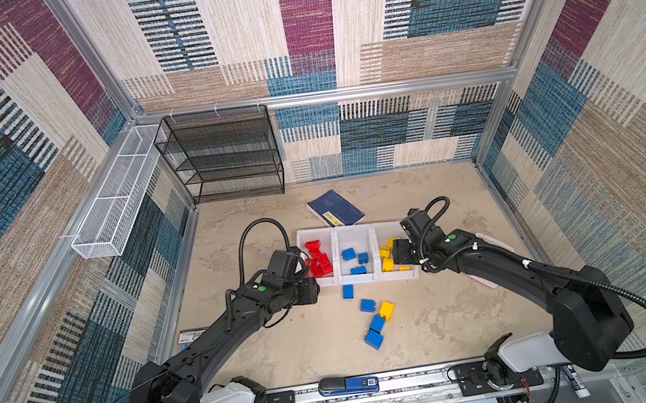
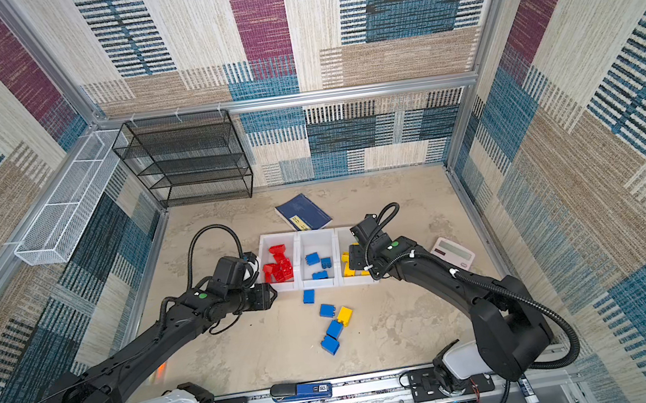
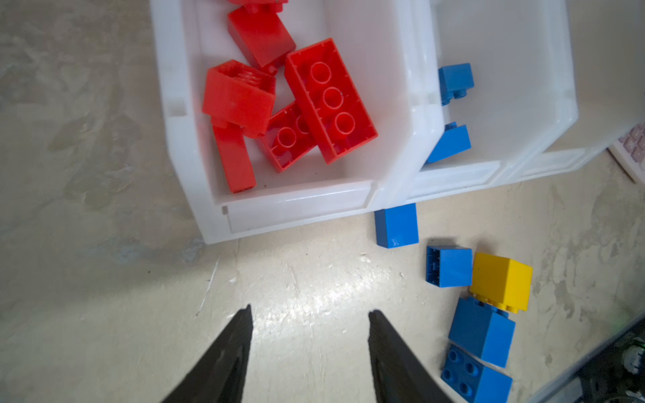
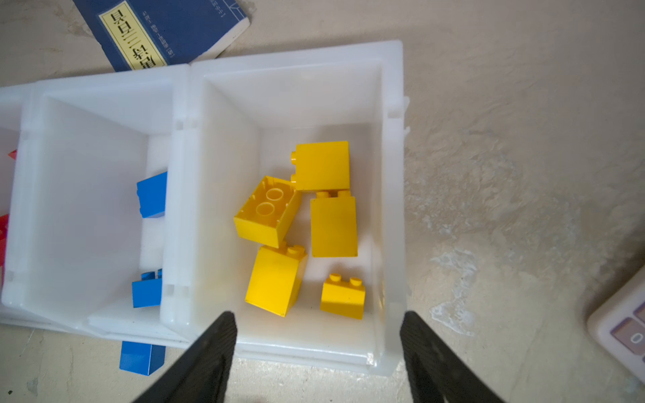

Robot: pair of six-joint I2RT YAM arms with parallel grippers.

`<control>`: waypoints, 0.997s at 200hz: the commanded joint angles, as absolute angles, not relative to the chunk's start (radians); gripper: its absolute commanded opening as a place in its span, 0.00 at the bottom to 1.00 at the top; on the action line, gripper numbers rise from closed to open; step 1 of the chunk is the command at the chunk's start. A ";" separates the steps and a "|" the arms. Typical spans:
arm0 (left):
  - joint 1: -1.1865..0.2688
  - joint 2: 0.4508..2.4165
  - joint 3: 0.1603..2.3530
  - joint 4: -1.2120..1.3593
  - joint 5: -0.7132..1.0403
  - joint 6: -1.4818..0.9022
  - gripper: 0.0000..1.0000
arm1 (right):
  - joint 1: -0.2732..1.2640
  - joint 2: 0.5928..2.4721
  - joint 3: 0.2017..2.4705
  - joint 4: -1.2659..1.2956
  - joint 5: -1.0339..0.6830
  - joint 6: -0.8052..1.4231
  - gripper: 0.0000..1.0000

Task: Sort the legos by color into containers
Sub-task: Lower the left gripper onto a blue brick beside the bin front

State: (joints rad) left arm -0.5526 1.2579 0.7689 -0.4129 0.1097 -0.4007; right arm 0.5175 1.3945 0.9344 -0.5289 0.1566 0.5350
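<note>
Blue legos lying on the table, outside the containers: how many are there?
4. One blue lego lies by the middle container's front; the other three cluster beside the loose yellow lego. None seems hidden.

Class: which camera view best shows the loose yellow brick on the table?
Left wrist view: the loose yellow brick appears large, studs visible. Both top views show it small; the right wrist view misses it.
</note>
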 commanded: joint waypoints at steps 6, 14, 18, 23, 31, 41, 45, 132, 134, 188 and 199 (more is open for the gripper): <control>-0.640 1.320 0.816 -0.396 0.061 -0.410 0.57 | 0.518 1.378 0.922 -0.514 0.152 0.557 0.77; -0.668 1.346 0.831 -0.396 0.046 -0.414 0.57 | 0.518 1.373 0.918 -0.515 0.150 0.558 0.77; -0.680 1.361 0.840 -0.396 0.041 -0.417 0.57 | 0.519 1.372 0.916 -0.515 0.150 0.560 0.77; -0.694 1.378 0.850 -0.397 0.035 -0.421 0.57 | 0.517 1.369 0.915 -0.515 0.149 0.561 0.77; -0.715 1.403 0.864 -0.396 0.026 -0.425 0.57 | 0.517 1.364 0.910 -0.516 0.149 0.563 0.77; -0.737 1.439 0.881 -0.397 0.014 -0.432 0.57 | 0.517 1.359 0.905 -0.518 0.150 0.566 0.77; -0.747 1.451 0.885 -0.395 0.006 -0.435 0.57 | 0.518 1.357 0.904 -0.518 0.150 0.566 0.77; -0.857 1.629 0.963 -0.342 -0.156 -0.520 0.60 | 0.517 1.294 0.852 -0.534 0.149 0.592 0.77; -0.858 1.632 0.963 -0.341 -0.160 -0.522 0.60 | 0.518 1.293 0.851 -0.534 0.148 0.591 0.77; -0.865 1.682 0.973 -0.308 -0.158 -0.542 0.60 | 0.517 1.266 0.818 -0.529 0.141 0.604 0.77; -0.866 1.690 0.976 -0.309 -0.160 -0.546 0.59 | 0.517 1.263 0.816 -0.529 0.141 0.605 0.78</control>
State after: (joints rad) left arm -0.8642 1.6733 0.9638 -0.3260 -0.1337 -0.5201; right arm 0.5167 1.2732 0.8219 -0.5400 0.1482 0.5900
